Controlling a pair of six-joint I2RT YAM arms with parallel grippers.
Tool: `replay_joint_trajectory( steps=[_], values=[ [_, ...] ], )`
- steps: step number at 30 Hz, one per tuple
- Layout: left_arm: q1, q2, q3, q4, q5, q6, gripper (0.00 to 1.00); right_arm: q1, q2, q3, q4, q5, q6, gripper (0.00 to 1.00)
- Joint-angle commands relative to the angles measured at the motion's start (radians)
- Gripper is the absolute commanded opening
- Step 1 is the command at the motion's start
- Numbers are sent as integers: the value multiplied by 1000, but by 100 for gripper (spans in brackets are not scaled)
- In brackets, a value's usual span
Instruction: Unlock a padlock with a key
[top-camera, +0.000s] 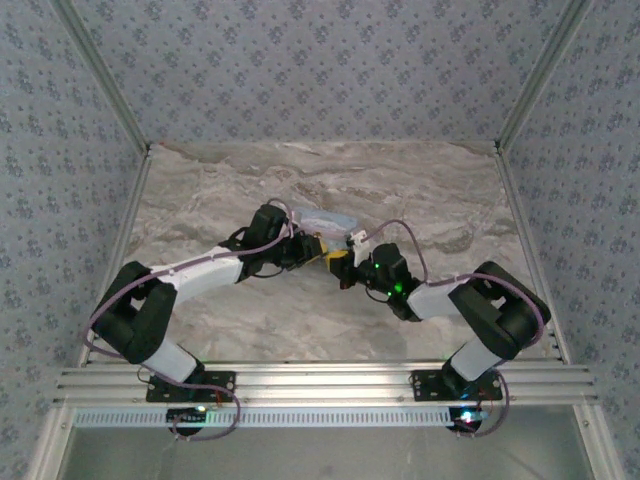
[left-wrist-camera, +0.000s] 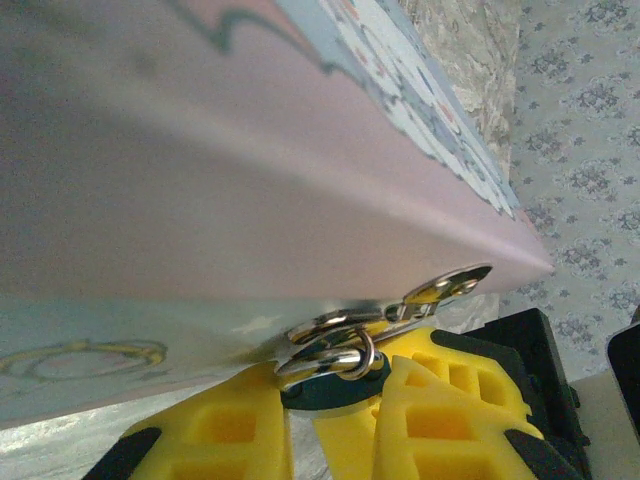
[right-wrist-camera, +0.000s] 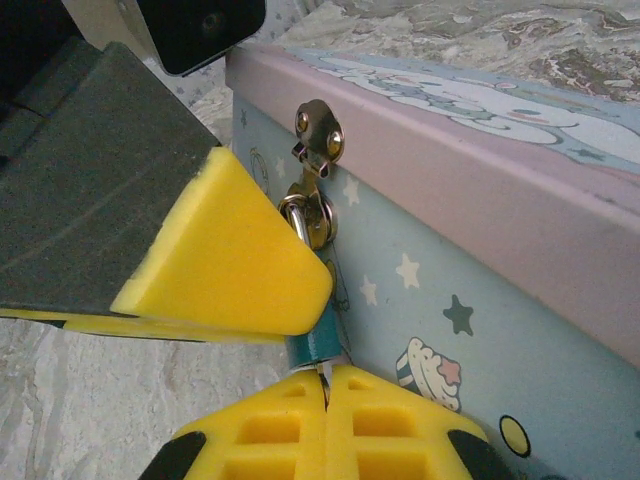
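The padlock (right-wrist-camera: 313, 347) is tiny, with a dark teal body and a shiny silver shackle (right-wrist-camera: 303, 215) hanging through the hasp (right-wrist-camera: 320, 135) of a pale blue tin (right-wrist-camera: 480, 300). The left hand (left-wrist-camera: 335, 378), nearly closed, pinches the body between its fingertips. The right hand (right-wrist-camera: 325, 395), fully closed, holds a thin key (right-wrist-camera: 322, 372) against the lock just ahead of its fingertips.

- No word, number or brand mark can be read anywhere in the scene.
- The pale blue tin (right-wrist-camera: 480, 300) carries only printed pictures on its side and lid, with no lettering among them.
- The padlock (right-wrist-camera: 315, 348) shows a plain teal body on which no marking can be made out.
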Motion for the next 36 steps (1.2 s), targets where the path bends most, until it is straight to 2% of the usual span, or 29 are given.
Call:
replay_joint_trajectory(
  steps=[1, 11, 16, 19, 26, 31, 36],
  values=[
    [-40, -13, 13, -2, 152, 20, 18, -1, 5, 52, 116, 37, 11, 0],
    [-39, 69, -12, 99, 143, 13, 19, 31, 65, -80, 178, 150, 145, 0],
    [-39, 104, -6, 121, 142, 18, 30, 61, 119, -105, 216, 211, 201, 0],
    [-37, 108, -8, 117, 133, 26, 41, 63, 155, -113, 252, 223, 236, 0],
    [-7, 49, -42, 74, 105, 40, 53, 74, 229, -109, 305, 224, 285, 0],
    [36, -18, -106, 82, 83, 17, 60, 84, 223, -105, 307, 224, 322, 0],
    [63, -24, -199, 263, 90, -83, 61, 96, 198, -85, 270, 228, 409, 0]
  ],
)
